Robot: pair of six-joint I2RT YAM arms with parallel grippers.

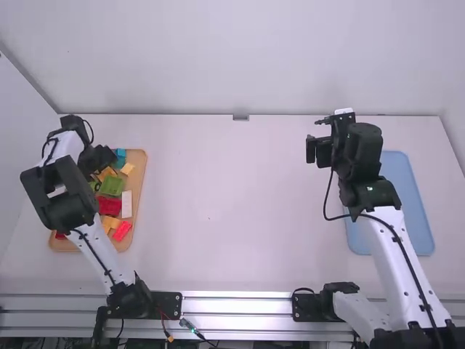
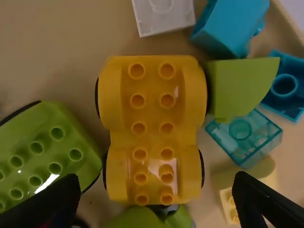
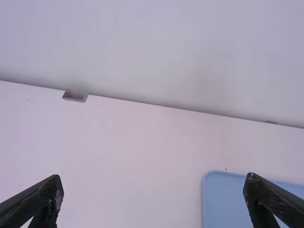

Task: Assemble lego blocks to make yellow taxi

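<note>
My left gripper stands wide, holding nothing, over the far part of the tan wooden tray at left. Ahead of its fingers lies the yellow wheeled plastic car base, studs up; the spread would suit straddling it. A lime curved block crowds one flank, a likely snag. Rightward, the white table offers carrying room toward my right gripper, also wide.
</note>
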